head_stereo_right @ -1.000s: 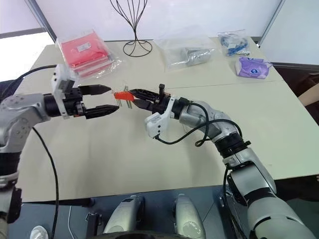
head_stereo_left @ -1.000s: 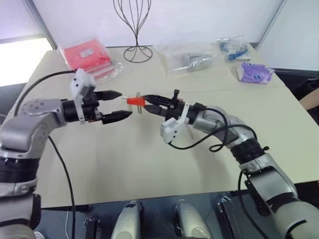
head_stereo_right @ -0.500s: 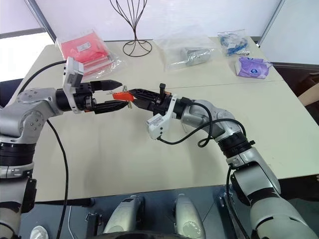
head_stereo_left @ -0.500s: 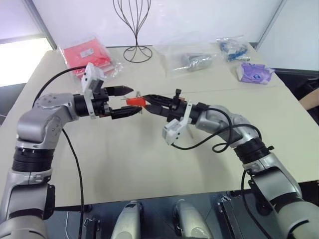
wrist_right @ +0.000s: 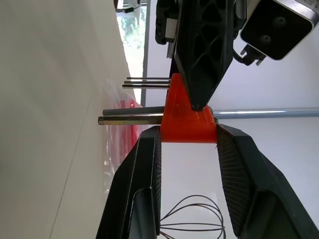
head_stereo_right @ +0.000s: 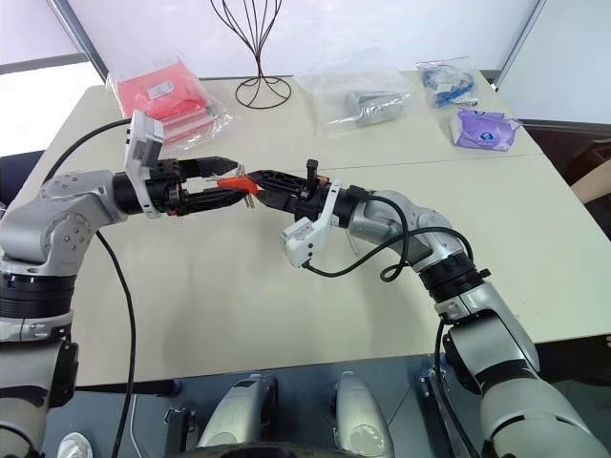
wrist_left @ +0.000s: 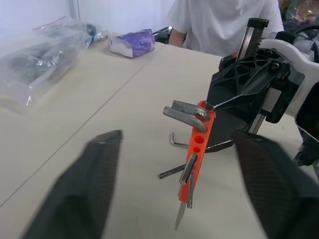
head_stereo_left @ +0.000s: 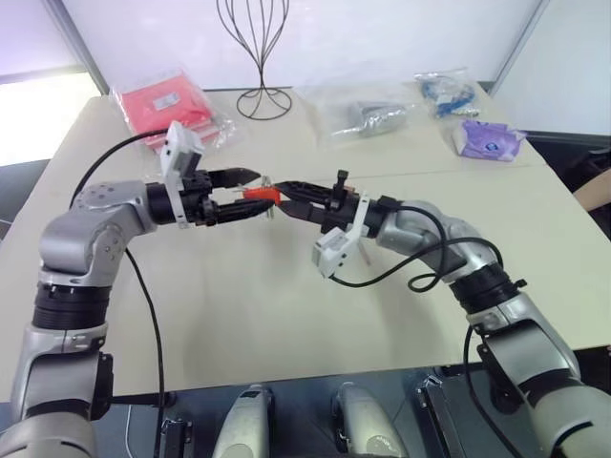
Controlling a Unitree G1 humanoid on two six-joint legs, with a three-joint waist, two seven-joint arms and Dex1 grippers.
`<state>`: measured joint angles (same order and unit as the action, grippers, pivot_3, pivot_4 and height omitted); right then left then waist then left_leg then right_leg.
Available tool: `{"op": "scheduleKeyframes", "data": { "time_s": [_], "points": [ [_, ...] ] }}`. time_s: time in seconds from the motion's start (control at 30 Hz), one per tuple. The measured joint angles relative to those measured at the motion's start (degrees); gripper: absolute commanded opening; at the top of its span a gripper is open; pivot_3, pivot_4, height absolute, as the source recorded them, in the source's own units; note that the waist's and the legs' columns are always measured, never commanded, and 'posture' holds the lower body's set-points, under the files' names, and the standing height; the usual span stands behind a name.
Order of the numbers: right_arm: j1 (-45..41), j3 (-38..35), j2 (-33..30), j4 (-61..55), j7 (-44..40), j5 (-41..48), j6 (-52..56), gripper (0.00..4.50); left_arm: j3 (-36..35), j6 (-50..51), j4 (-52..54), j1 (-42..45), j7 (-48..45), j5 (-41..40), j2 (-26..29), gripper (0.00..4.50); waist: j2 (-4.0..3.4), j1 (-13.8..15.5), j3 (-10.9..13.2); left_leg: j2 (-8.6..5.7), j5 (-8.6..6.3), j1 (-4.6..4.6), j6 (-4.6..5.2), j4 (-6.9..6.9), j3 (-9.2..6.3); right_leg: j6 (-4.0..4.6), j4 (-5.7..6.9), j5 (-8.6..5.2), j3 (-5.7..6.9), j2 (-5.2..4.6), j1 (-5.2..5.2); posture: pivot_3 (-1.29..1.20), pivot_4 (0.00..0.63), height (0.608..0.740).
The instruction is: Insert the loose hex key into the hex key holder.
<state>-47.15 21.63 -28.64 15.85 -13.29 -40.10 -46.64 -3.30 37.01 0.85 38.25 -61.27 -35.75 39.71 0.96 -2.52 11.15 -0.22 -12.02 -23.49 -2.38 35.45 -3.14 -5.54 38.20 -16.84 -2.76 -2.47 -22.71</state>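
Right gripper [wrist_right: 188, 132]: jaws clamped on the holder [wrist_left: 197, 149], keeping it off the table.
Left gripper [head_stereo_left: 258, 192]: jaws part open, empty, one finger either side of the holder.
Key [wrist_left: 175, 141]: flat on the table, beyond the holder from your left jaws, below both.

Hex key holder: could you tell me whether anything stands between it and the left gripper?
Nothing visible does. The right gripper holds the hex key holder above the table, and the left gripper has its open fingers on either side of it. The loose hex key lies on the table beyond.
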Motion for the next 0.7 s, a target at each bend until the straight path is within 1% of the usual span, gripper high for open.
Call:
{"op": "scheduleKeyframes", "data": {
  "time_s": [0.1,0.13,0.7],
  "points": [
    [0.00,-0.38,-0.56,0.01,-0.14,0.07,0.75,1.02,-0.44,0.22,0.01,-0.11,-0.52,-0.82,-0.13,0.49,0.00,0.01,0.00,0.00,0.00,0.00,0.00,0.00,0.00,0.00,0.00,0.00,0.00,-0.01,0.00,0.00,0.150,0.740],
    [-0.03,-0.73,-0.84,0.01,-0.25,0.24,1.07,1.02,-0.34,0.23,0.34,-0.23,-1.09,-1.23,-0.25,0.06,0.00,0.04,0.00,0.00,0.00,0.00,0.00,0.01,0.00,0.00,0.00,0.00,0.00,-0.01,0.02,0.00,0.150,0.740],
    [-0.10,-0.74,-0.92,0.01,-1.16,0.95,1.44,1.02,-0.38,0.20,0.44,-0.25,-0.94,-1.11,-0.58,0.06,0.00,0.02,0.00,0.00,0.00,0.00,0.00,0.02,0.00,0.00,0.00,0.00,0.00,-0.01,0.02,0.00,0.150,0.740]
  ]
}}
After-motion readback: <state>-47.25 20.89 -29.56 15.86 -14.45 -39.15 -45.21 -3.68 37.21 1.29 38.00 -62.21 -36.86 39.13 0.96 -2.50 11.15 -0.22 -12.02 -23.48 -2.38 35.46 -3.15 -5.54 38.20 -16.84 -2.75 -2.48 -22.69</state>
